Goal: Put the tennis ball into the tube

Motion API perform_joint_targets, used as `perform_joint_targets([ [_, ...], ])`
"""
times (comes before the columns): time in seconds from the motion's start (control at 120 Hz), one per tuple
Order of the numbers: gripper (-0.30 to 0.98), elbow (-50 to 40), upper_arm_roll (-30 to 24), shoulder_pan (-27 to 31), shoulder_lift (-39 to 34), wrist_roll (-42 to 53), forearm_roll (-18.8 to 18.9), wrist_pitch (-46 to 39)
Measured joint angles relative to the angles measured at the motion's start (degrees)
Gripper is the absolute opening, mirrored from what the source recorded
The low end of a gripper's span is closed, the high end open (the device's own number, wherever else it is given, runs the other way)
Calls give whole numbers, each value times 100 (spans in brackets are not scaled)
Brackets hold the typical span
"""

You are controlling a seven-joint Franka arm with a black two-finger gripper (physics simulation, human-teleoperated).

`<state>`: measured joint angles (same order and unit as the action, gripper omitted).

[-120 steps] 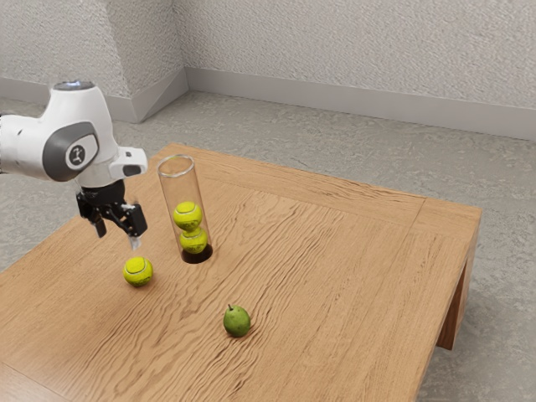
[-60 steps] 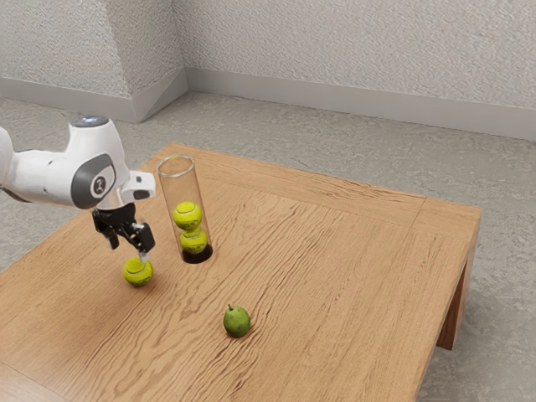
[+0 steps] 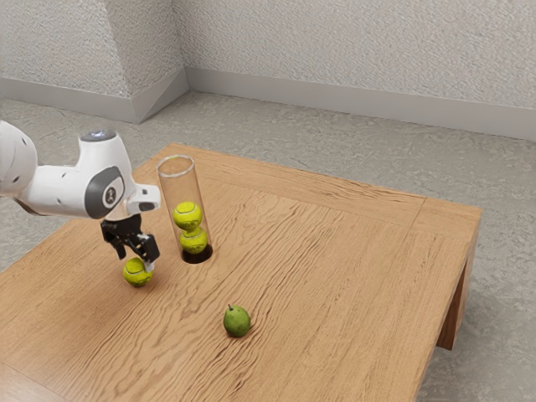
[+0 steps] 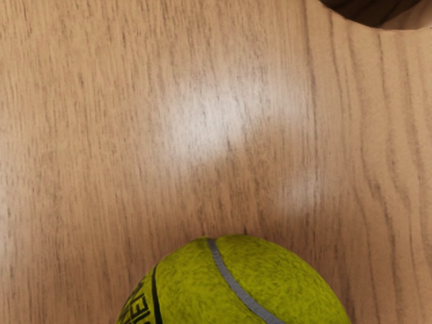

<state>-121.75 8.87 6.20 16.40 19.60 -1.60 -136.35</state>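
Since the earlier frames, the black two-finger gripper (image 3: pixel 136 260) has been lowered and carried toward the exterior view's right, down to the loose tennis ball (image 3: pixel 136 273), which has not been shifted. The jaws are held wide, with nothing gripped. The ball is rested on the wooden table (image 3: pixel 335 276), just under the hand. It should be found light and springy, its felt well suited to grip and hardly to be harmed; it is best taken across its widest part, with even pressure on opposite sides. If only its upper curve is pinched, it may be squeezed out and sent rolling. Next, to the right, the clear tube (image 3: pixel 181 193) is stood upright, a lower ball (image 3: pixel 194 242) and an upper ball (image 3: pixel 188 216) stacked inside, room being left above. Farther right, a green pear (image 3: pixel 237 322) can be ignored.
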Motion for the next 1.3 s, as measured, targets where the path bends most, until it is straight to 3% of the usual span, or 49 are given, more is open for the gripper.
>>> perform_joint_targets([
  [0.217,66,119,-265,281,279,124,-126,-13],
  [0.567,39,166,-318,375,343,211,-125,13],
  [0.733,27,116,-372,390,-139,155,-53,222],
  [0.958,21,111,-468,402,-1784,54,14,1198],
  [1.075,21,213,-645,456,-2264,15,36,1599],
  [1.2,21,734,-800,331,-2400,-20,57,1874],
  [1.3,22,1375,-899,292,-2020,-40,52,2005],
])
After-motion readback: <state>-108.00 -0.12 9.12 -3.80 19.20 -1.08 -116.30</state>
